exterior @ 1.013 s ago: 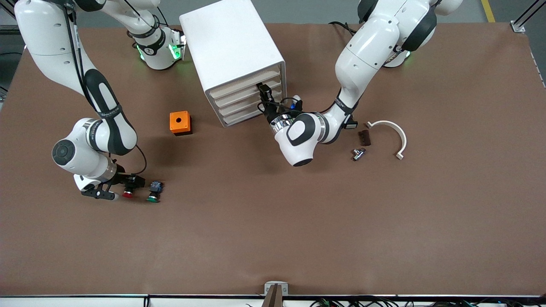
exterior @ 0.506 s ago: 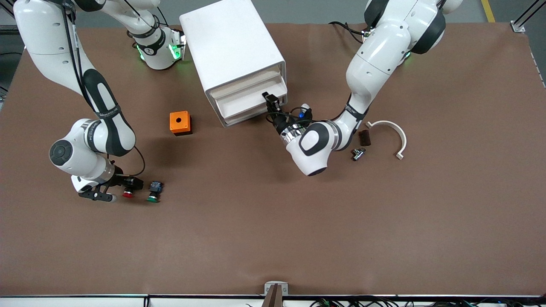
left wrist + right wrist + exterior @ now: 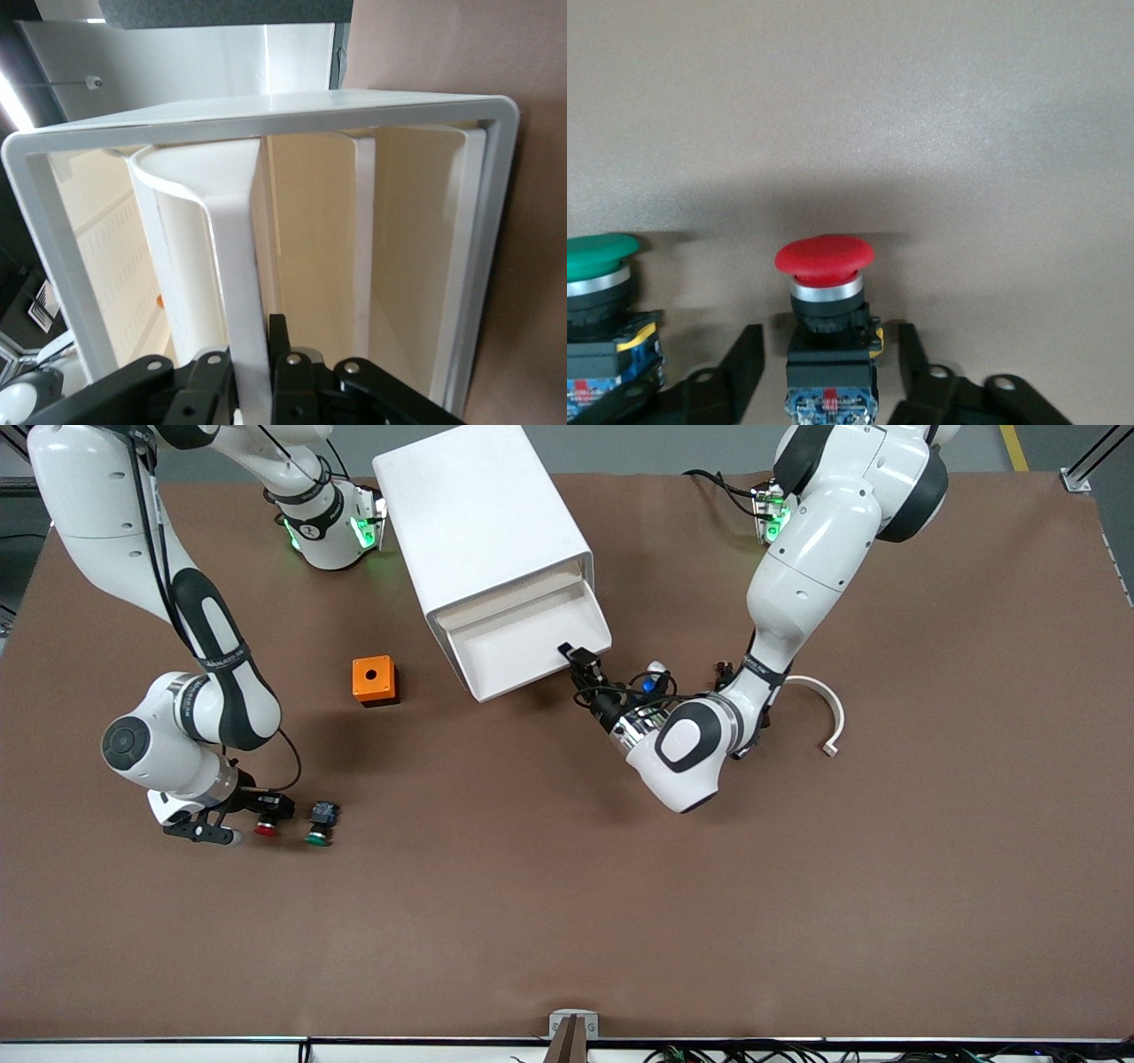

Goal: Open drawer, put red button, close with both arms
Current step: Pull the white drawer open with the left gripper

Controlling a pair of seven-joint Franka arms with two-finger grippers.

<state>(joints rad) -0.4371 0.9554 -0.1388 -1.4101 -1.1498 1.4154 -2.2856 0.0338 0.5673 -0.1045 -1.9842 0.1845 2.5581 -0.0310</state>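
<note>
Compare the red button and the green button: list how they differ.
The red button has a red cap; the green button a green one. The red button sits between the open fingers of the right end effector; the green button lies beside it, outside them. Both share a domed cap, silver collar and black body.

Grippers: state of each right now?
Left gripper: shut on the drawer front edge.
Right gripper: open, fingers either side of the red button.
</note>
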